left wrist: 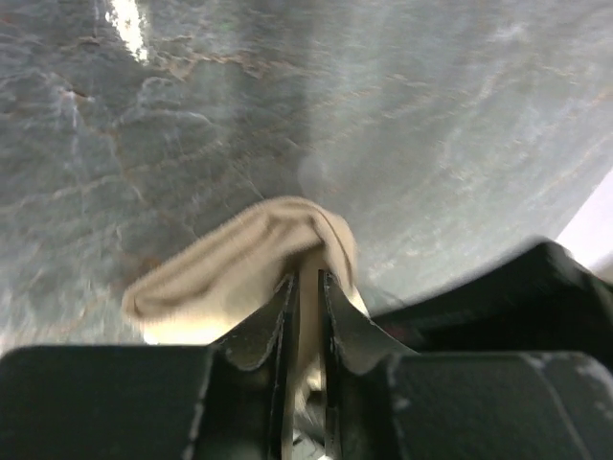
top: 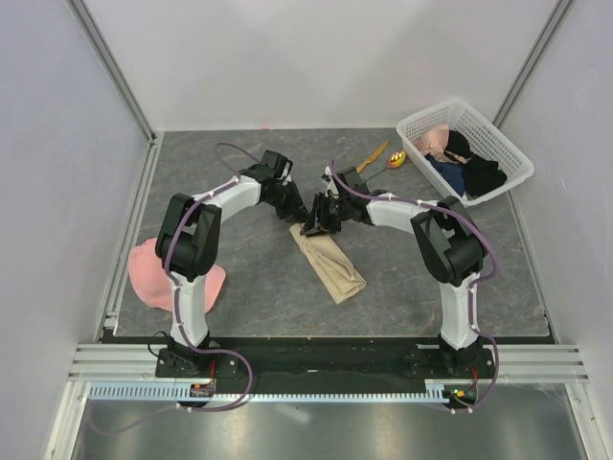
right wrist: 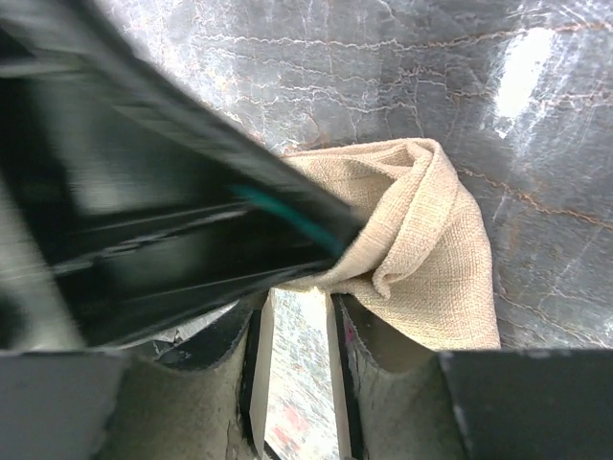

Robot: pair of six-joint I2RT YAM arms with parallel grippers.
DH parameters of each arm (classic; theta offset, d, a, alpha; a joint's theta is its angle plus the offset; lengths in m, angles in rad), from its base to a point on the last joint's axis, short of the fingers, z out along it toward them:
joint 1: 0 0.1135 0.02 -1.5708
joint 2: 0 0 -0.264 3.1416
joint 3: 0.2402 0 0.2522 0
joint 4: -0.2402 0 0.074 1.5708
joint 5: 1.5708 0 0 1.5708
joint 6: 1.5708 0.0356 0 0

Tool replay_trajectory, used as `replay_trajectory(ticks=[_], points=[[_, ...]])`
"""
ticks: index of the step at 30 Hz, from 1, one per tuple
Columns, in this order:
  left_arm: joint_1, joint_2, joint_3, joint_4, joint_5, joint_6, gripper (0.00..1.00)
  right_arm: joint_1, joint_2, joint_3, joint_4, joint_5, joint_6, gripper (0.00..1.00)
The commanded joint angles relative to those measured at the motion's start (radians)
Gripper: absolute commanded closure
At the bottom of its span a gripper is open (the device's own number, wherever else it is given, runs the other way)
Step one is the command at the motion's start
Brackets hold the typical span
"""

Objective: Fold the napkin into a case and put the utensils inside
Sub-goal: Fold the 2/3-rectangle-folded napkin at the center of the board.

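Grey stone-look counter [top: 249, 278], white walls [top: 306, 57]. The white plastic basket [top: 518, 163] far right holds dark and pink clothes [top: 469, 172]. My left tool [left wrist: 306, 280] clamps the folded beige cloth napkin [top: 330, 266] mid-counter; my right tool [right wrist: 299, 302] grip, I cannot tell.

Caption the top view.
Left pincer and right pincer meet at the folded napkin's far end; knife and spoon lie by basket.
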Motion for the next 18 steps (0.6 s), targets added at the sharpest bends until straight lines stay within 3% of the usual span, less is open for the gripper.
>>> replay_trajectory(ticks=[1, 7, 14, 18], points=[[0.024, -0.094, 0.092, -0.109, 0.002, 0.084, 0.78, 0.005, -0.048, -0.018, 0.025, -0.007, -0.010, 0.64], [0.028, -0.111, 0.125, -0.156, 0.017, 0.132, 0.66, 0.005, -0.060, -0.032, 0.054, -0.036, -0.013, 0.59], [0.022, -0.155, 0.102, -0.186, -0.006, 0.175, 0.59, -0.015, -0.150, -0.019, 0.005, -0.072, -0.010, 0.41], [0.001, -0.154, 0.109, -0.209, -0.046, 0.208, 0.51, -0.047, -0.218, -0.058, -0.065, -0.105, -0.027, 0.40]])
